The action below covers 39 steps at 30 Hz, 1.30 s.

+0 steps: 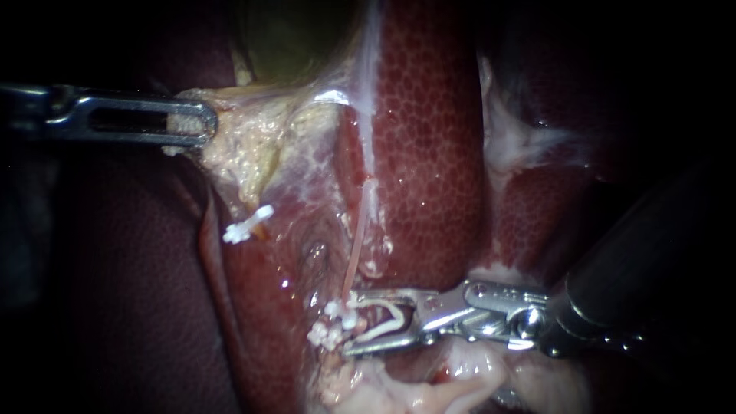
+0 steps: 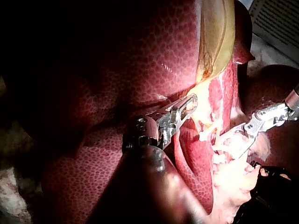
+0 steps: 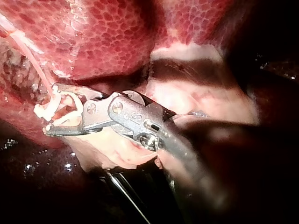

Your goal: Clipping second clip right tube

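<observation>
Two instruments are in my endoscope view. My left instrument (image 1: 201, 126) comes in at 9 o'clock and reaches toward 10 o'clock. Its slotted jaws are pressed together, pinching the edge of a pale fatty flap (image 1: 245, 138) that hangs below the greenish gallbladder (image 1: 295, 38) at 12 o'clock.

My right instrument (image 1: 360, 322) enters from 4 o'clock and points toward 9 o'clock. Its jaws stand spread, each bearing on one leg of the open white clip (image 1: 391, 318) carried between them.

The right tube (image 1: 356, 253), a thin pink strand, runs down the mottled liver (image 1: 422, 153) from the centre toward 6 o'clock and meets the upper jaw near its tip. I cannot tell whether it lies inside the open clip. A cluster of white clips (image 1: 323, 333) sits just beside the jaw tips on their 9 o'clock side. A lone clip (image 1: 247, 225) lies well apart, toward 9 o'clock from the tube.
</observation>
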Tool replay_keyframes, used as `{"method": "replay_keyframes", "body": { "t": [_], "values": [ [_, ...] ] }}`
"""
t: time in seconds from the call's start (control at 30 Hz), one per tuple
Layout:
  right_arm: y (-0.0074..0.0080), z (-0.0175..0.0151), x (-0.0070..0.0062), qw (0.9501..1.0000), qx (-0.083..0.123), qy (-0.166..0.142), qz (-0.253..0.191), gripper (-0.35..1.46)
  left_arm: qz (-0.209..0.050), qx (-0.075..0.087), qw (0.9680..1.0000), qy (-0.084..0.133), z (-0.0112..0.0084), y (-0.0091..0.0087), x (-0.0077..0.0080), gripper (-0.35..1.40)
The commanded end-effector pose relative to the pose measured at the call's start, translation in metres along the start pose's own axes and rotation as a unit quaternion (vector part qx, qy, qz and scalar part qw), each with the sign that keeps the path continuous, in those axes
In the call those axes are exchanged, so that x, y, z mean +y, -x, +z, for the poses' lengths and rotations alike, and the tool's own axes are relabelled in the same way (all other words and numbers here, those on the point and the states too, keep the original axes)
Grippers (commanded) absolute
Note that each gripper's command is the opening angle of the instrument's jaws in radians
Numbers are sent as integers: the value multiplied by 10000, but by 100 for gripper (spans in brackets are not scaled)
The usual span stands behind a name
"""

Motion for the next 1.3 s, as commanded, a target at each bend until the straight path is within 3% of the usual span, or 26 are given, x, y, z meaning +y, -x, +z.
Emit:
{"method": "replay_keyframes", "body": {
  "t": [0.03, 0.97, 1.3],
  "values": [
    [0, 0, 0, 10000, -1, -2, -1, 55, 0, 0, 10000, 1, 0, 0, 0, -35],
    [0, -7, -1, 10000, -4, -20, 3, 55, -1, -1, 10000, 1, 0, 0, 0, -35],
    [-22, -53, 2, 9999, 7, -69, 108, 50, 0, 0, 10000, 1, 0, 0, 0, -35]
  ]
}}
